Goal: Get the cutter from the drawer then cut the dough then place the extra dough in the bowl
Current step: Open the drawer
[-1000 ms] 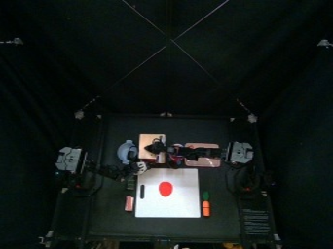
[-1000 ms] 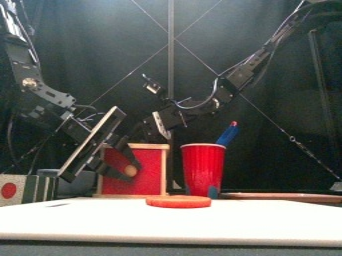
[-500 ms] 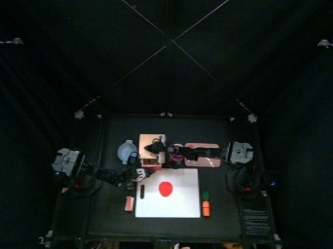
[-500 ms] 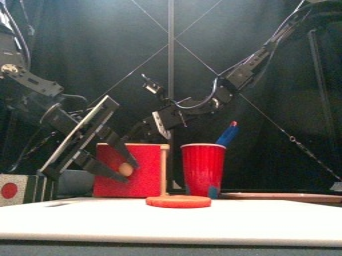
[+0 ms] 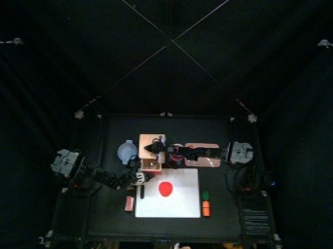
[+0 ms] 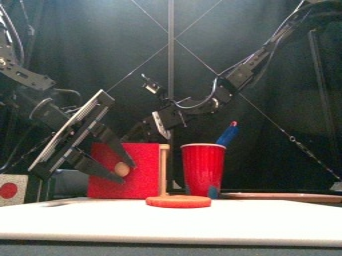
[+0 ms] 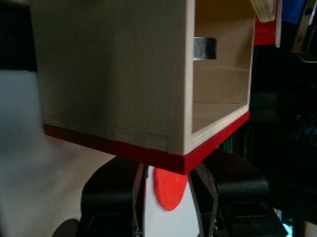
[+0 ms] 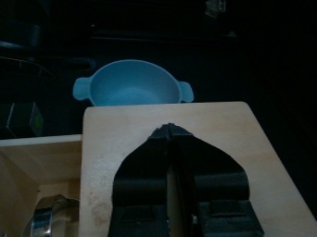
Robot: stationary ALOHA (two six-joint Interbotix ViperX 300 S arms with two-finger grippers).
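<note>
One sliver of the cutter point(image 7: 205, 46) shows inside the pulled-out drawer point(image 7: 124, 79), whose wooden knob point(image 7: 171, 193) the left pincer point(image 7: 169, 176) clamps; the right pincer point(image 8: 169, 134), closed, presses the box point(image 8: 124, 139) top.

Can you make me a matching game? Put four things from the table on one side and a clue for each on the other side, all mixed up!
Things:
1. dough
2. bowl
3. red cup
4. drawer front

Clues:
A. gripped by the left gripper
B. blue-grey, with two small handles
C. lies flat on the white board
D. has a blue toy knife sticking out

Pairs: 1-C, 2-B, 3-D, 4-A.
</note>
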